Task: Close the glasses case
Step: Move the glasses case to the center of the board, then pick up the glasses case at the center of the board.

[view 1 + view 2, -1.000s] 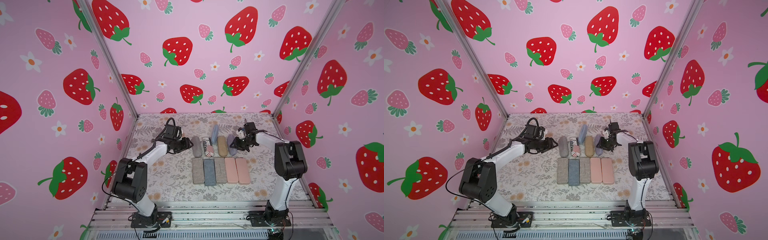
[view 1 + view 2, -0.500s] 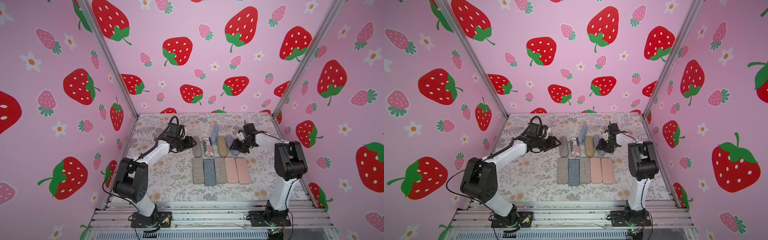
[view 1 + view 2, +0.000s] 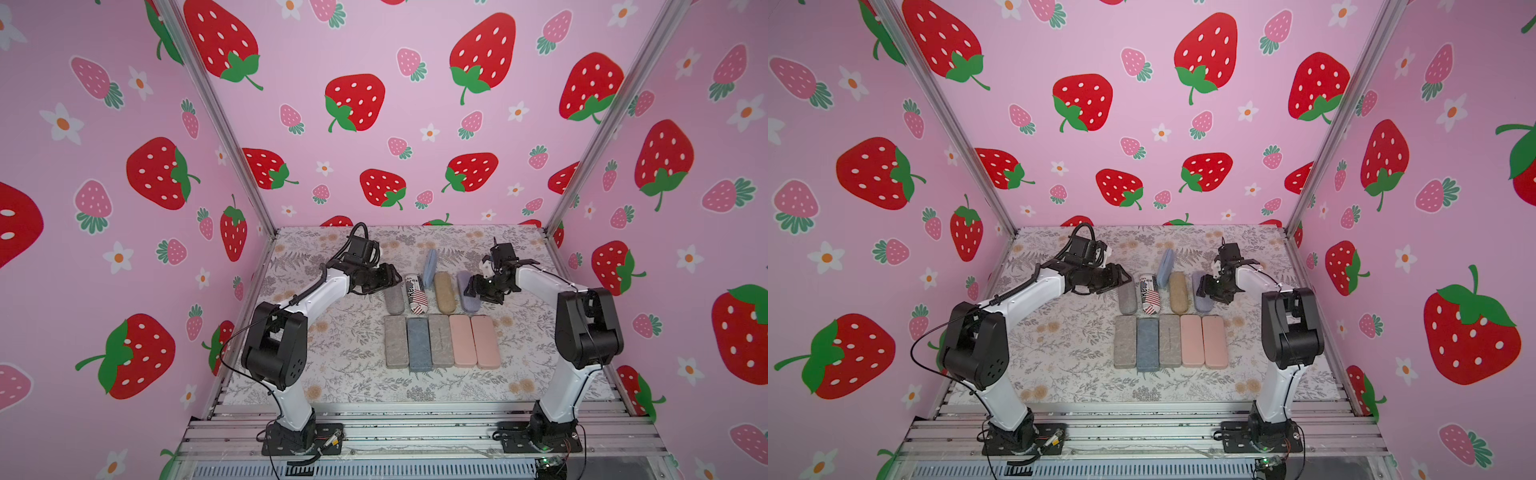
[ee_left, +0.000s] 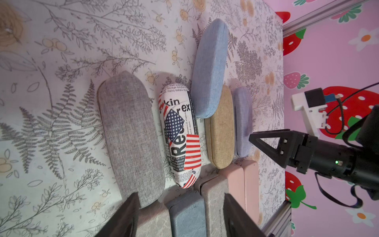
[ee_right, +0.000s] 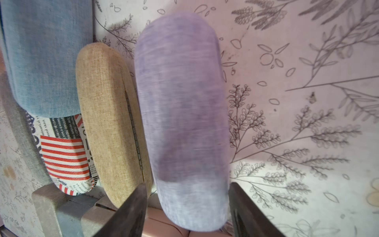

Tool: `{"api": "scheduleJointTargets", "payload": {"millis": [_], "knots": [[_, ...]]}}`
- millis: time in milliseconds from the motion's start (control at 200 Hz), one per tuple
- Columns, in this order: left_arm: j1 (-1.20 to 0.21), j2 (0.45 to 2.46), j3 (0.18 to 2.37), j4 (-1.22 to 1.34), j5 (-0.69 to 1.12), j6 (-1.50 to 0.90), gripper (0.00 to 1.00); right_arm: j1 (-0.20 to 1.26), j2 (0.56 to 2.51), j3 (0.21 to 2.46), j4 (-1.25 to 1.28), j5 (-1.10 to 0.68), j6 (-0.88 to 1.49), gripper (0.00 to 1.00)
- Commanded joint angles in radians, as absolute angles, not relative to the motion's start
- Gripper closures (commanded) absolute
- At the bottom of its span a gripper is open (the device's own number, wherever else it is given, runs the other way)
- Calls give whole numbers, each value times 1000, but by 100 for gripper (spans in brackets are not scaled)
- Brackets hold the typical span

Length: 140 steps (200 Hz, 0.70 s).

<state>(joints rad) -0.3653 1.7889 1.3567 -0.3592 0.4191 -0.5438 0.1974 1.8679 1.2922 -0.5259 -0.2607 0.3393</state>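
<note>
The lavender glasses case (image 3: 471, 306) (image 3: 1202, 305) lies shut at the right end of the back row, and it looks blurred in the right wrist view (image 5: 182, 102). My right gripper (image 3: 473, 289) (image 5: 187, 185) straddles its near end. The jaws are open, with a small gap to the case on each side. My left gripper (image 3: 392, 276) (image 4: 180, 195) hangs open over the near end of the grey oval case (image 3: 394, 299) (image 4: 131, 133) and holds nothing.
Between the grey and lavender cases lie a flag-print case (image 3: 417, 295) and a tan case (image 3: 444, 293). A light blue case (image 3: 429, 265) sits behind them. Several shut rectangular cases form the front row, from a grey one (image 3: 395, 340) to a pink one (image 3: 485, 340).
My right gripper's jaws have spread and let go of the lavender case. My left gripper has moved right, over the grey oval case.
</note>
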Motion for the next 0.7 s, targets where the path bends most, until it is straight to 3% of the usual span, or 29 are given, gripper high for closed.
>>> {"api": "scheduleJointTargets", "payload": {"millis": [0,340,695], "knots": [[-376,1833,1463,-411,416,-511,35,198,1845,1302,-567,-239,328,35],[-456,2111,1887,-632,309,-383,30,198,1798,1286,-582,-226,339,33],[-546,2435,2356,-840,145,-312,22,198,1561,1165,-575,-231,390,30]]}}
